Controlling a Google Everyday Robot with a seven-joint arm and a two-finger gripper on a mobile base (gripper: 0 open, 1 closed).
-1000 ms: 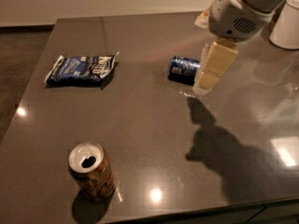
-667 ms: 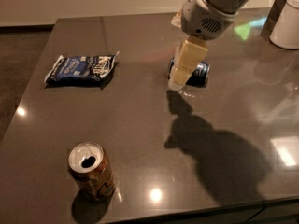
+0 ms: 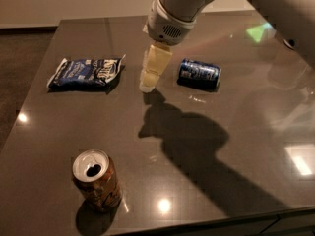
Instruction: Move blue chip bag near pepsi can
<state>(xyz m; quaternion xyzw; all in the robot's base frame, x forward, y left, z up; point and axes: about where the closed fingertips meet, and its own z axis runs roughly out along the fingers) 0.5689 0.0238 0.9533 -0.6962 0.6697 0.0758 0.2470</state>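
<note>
Gripper: pointing down over the counter, on the end of the big white arm that reaches in from the top right. Its tip sits high, well clear of the surface.
Jaws: one pale cream block from this angle, so I can't tell whether they are spread or closed.
Blue chip bag: lying flat on the left part of the counter, its length running left to right and one white crimped end turned toward the gripper.
Bag against jaws: the bag is left of the jaws, near them but apart. A strip of bare counter shows between the bag's right end and the jaw tips.
Pepsi can: on its side, just right of the gripper and not touching it.
Line-up: bag, gripper and can run in a row across the counter, with the gripper between the two.
Orange-brown can: standing upright near the front-left edge with its opened top showing, well apart from the rest.
Shadow: the arm's dark shape spreads over the counter from under the gripper toward the front right.
</note>
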